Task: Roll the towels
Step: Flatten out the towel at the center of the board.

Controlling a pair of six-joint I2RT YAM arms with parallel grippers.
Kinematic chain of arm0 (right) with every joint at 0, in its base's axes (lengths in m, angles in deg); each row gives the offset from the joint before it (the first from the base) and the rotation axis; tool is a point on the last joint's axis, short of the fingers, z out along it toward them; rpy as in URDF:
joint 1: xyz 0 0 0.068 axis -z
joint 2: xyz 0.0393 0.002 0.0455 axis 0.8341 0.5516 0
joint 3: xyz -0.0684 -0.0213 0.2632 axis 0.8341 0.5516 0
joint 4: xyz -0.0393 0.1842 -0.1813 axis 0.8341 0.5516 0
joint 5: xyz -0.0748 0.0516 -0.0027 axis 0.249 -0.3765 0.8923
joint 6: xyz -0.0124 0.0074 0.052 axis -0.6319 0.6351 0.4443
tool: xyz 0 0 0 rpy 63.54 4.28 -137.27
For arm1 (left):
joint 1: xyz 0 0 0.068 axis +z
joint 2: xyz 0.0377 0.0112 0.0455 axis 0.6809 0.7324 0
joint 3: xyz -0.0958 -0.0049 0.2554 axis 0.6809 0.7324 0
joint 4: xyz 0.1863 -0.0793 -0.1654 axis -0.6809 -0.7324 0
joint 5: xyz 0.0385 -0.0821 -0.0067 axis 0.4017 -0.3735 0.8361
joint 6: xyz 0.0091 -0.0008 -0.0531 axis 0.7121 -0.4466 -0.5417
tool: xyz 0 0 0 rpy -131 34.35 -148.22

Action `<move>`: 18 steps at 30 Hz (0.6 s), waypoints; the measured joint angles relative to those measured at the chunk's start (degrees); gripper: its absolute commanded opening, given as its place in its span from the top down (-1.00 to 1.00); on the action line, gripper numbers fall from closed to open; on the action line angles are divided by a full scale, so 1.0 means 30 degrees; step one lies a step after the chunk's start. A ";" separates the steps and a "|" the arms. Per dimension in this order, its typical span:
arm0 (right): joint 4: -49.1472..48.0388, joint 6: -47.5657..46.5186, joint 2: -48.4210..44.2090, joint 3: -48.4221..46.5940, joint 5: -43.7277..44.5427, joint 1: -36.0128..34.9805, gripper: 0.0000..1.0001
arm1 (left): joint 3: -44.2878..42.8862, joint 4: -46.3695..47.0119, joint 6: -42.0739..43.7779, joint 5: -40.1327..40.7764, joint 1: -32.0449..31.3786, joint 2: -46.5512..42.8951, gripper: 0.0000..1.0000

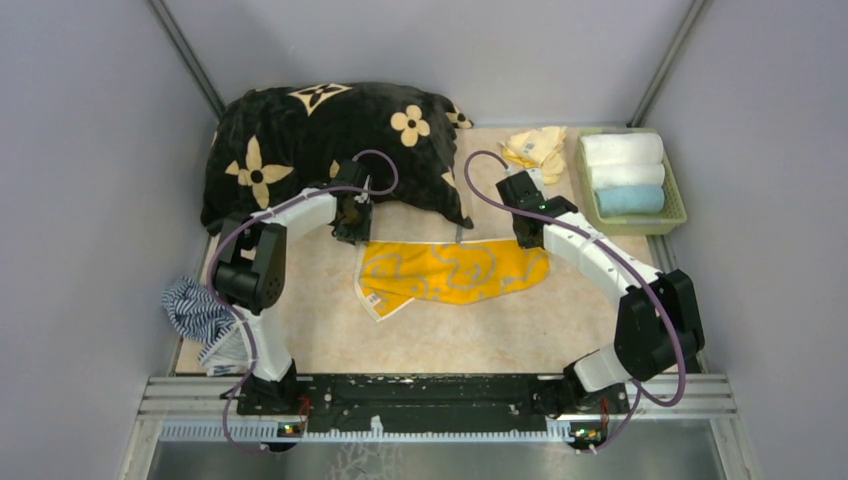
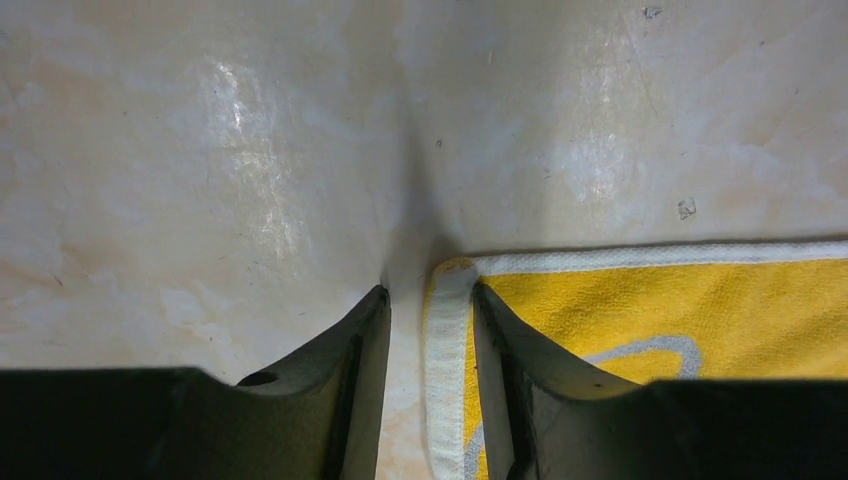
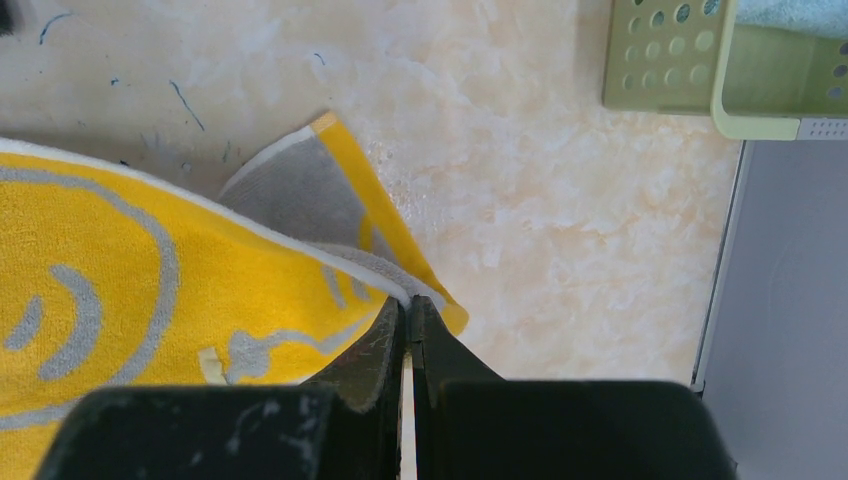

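Note:
The grey-and-yellow towel (image 1: 450, 272) lies spread mid-table, its right end held up and its near left corner folded over. My left gripper (image 1: 352, 225) is down at its far left corner, open: in the left wrist view the towel (image 2: 700, 300) has its white hem between the fingers (image 2: 520, 370), one tip on bare table, the other on the cloth. My right gripper (image 1: 527, 228) is shut on the far right corner, pinching the hem of the towel (image 3: 120, 280), which folds up there. A pale yellow towel (image 1: 535, 148) lies crumpled at the back. A light blue towel (image 1: 630, 200) sits rolled in the basket.
The green basket (image 1: 640, 226) at the right back holds two white rolls beside the blue one; its corner (image 3: 660, 60) shows in the right wrist view. The big black flowered cushion (image 1: 320, 140) fills the back left. A blue-and-white striped cloth (image 1: 195, 310) hangs off the left edge.

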 measured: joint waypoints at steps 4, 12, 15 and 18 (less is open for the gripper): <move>-0.0015 0.0000 0.0000 -0.0007 0.0000 0.0000 1.00 | -0.0248 -0.0066 0.0109 -0.0117 0.0000 0.0240 0.39; -0.0058 0.0000 0.0000 -0.0007 -0.0066 0.0000 1.00 | -0.0459 0.0058 0.0124 -0.0175 -0.0175 0.0510 1.00; -0.0051 0.0000 0.0000 -0.0022 -0.0087 0.0000 1.00 | -0.0525 0.0058 0.0087 -0.0087 -0.0277 0.0495 1.00; -0.0044 -0.0015 0.0000 -0.0044 -0.0087 0.0000 1.00 | -0.0321 0.0117 0.0073 0.0270 -0.0342 0.0204 1.00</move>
